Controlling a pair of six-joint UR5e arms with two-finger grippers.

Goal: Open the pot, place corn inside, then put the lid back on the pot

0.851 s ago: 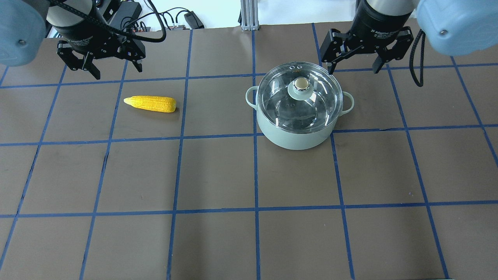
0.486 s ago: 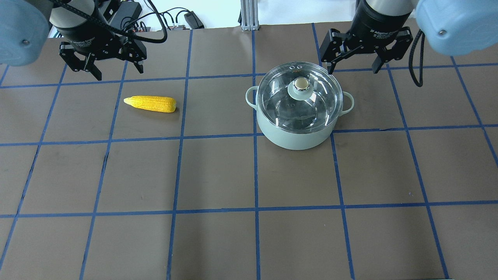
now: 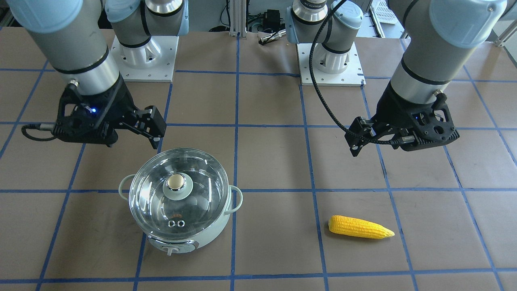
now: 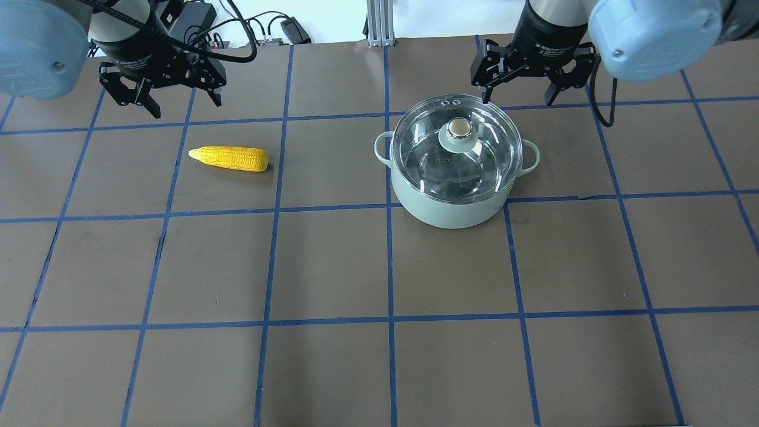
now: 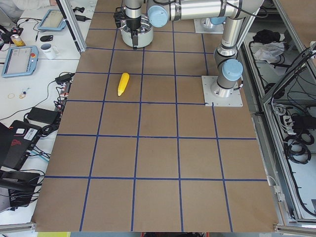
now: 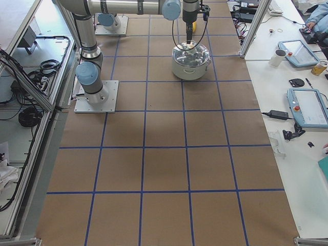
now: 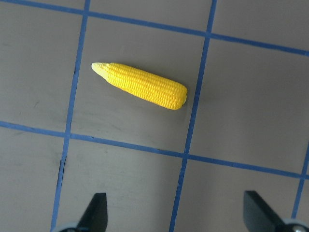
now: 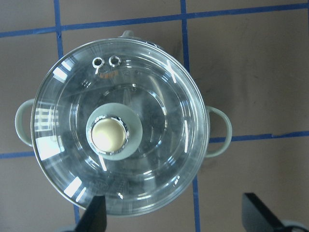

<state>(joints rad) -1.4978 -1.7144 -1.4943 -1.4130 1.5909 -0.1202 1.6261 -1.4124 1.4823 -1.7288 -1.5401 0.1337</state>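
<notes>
Left gripper (image 4: 187,107) is held wide open and unloaded, hung above the table (image 4: 332,261) near the corn (image 4: 230,158), on the side toward the cables (image 4: 261,26). The corn is laid flat inside one taped square, well apart from the pot (image 4: 453,210). Right gripper (image 4: 517,101) is spread open too, gripping nothing, parked up by the pot's rim on that same cable side. The lid (image 4: 456,169) is seated on the pot and its knob (image 4: 458,129) is left uncovered. Compared with half a second ago, the right gripper has been shifted in toward the pot and the left only nudged slightly. Corn, pot and lid haven't been budged. A wide stretch of brown table crossed by blue tape lines (image 4: 389,261) is spread between corn and pot and out to the far edges.
</notes>
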